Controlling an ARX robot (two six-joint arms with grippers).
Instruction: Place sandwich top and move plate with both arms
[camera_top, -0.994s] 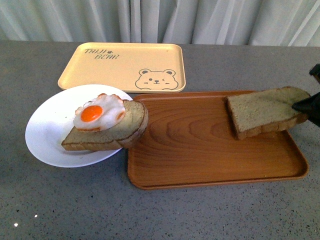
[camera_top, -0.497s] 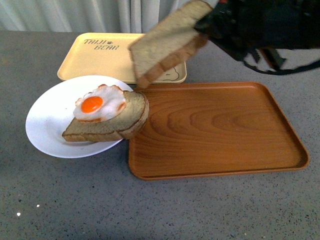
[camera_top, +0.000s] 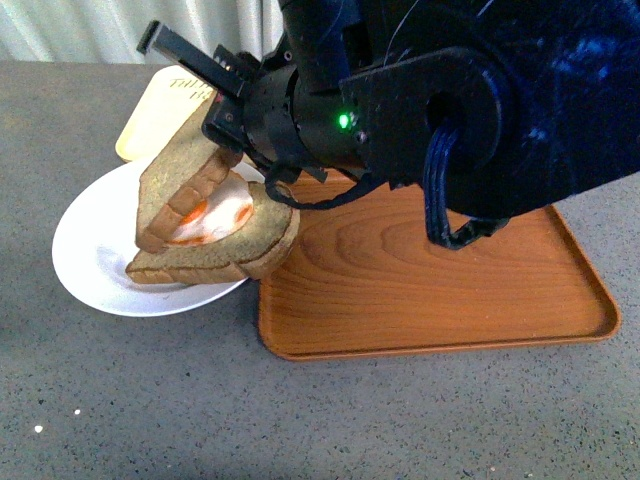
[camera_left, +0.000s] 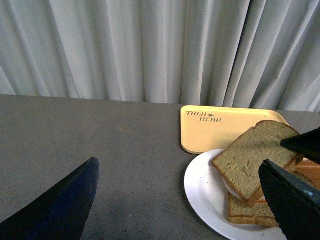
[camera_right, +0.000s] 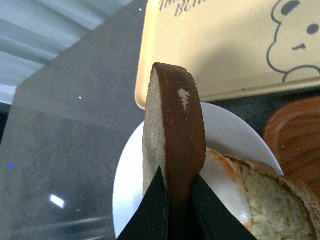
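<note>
Finding: my right tool (camera_right: 175, 182), clamped on the tilted brown wholemeal slice (camera_top: 178, 188) left of centre, should level it over the egg-bearing bread slice (camera_top: 240, 252) before unclamping.

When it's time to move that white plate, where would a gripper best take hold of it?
Probably grip the plate by its bare left rim, coming in low from the robot's left. That edge is uncovered, while the egg-topped slice overhangs the right edge, where the wooden tray crowds it.
</note>
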